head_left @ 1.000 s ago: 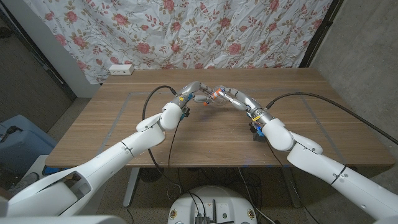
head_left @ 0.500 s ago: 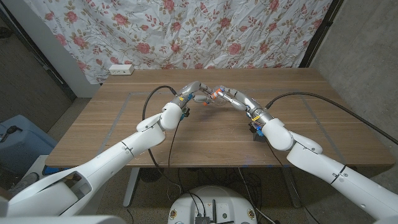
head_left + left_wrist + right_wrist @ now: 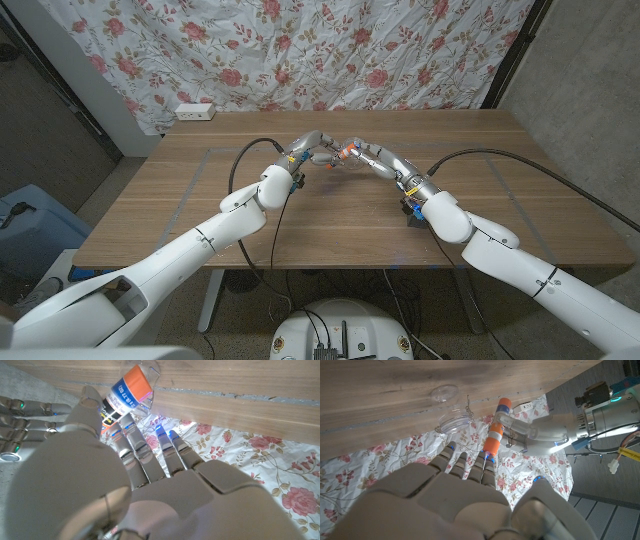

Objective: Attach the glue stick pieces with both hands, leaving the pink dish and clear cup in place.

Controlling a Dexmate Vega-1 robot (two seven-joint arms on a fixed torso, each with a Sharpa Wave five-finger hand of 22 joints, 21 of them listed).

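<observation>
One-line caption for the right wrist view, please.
Left hand holds the orange-and-white glue stick before the right hand's fingers, clear cup beside it.

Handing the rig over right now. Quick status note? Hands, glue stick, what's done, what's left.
Left robot hand: grips the glue stick mid-body, above the table.
Right robot hand: fingertips at the stick's orange end; not gripping.
Clear cup: on the table just beyond the hands, untouched.
Done: pieces brought together in line.
Left: confirm the pieces are fully seated, then release.
</observation>
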